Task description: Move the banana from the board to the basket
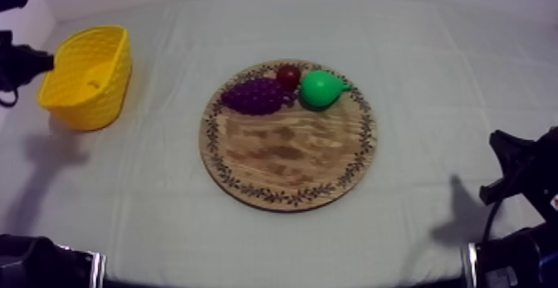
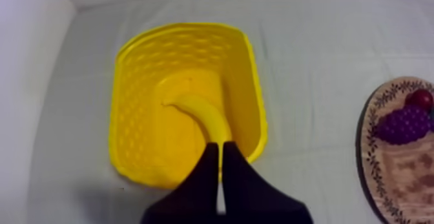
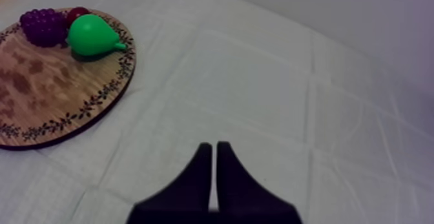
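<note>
I judge the banana [image 2: 203, 113] delivered, lying inside the yellow basket [image 2: 129, 123], since my left hand [image 2: 220, 146] hangs just over that basket's rim, pinched together on nothing.

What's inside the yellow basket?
A banana lies inside the yellow basket. Its near end is hidden behind the fingers of the left gripper, and the basket floor beneath it is covered.
</note>
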